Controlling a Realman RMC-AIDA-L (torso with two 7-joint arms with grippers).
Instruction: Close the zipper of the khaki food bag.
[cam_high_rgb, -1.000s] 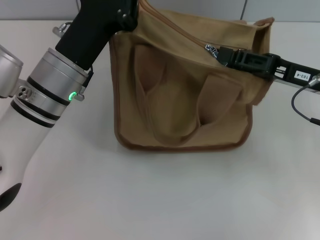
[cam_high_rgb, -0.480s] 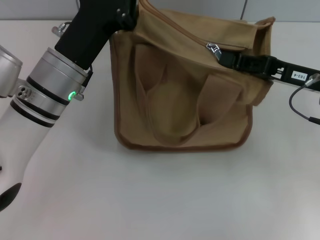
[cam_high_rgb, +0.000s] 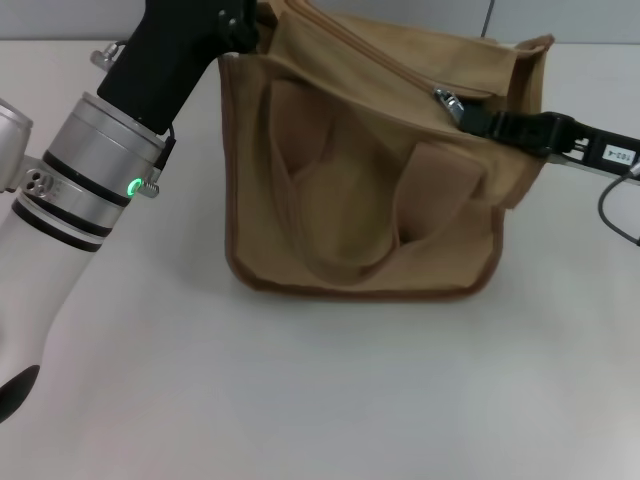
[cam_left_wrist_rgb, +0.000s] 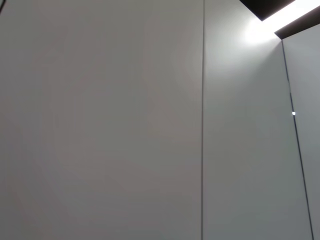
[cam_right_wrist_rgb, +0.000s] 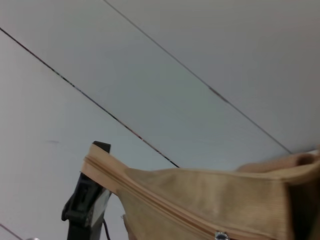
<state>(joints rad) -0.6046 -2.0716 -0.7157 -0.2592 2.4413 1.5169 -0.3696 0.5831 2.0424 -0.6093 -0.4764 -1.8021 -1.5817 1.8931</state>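
Observation:
The khaki food bag (cam_high_rgb: 360, 200) stands upright on the white table, handles hanging down its front. Its zipper (cam_high_rgb: 390, 70) runs along the top, and the silver pull tab (cam_high_rgb: 447, 101) sits toward the right end. My right gripper (cam_high_rgb: 468, 115) reaches in from the right and is shut on the pull tab. My left gripper (cam_high_rgb: 245, 25) is at the bag's top left corner, pinching that end. The right wrist view shows the bag (cam_right_wrist_rgb: 215, 195), the zipper (cam_right_wrist_rgb: 165, 207) and the left gripper (cam_right_wrist_rgb: 82, 200) clamped at the far corner.
The white table (cam_high_rgb: 300, 390) spreads in front of the bag. My left forearm (cam_high_rgb: 90, 170) crosses the left side. A black cable (cam_high_rgb: 615, 215) loops below the right arm. The left wrist view shows grey wall panels and a bright ceiling light.
My right gripper has drawn the pull tab to the right along the zipper. The bag's top has stretched slightly, and the left arm has shifted a little up and left.

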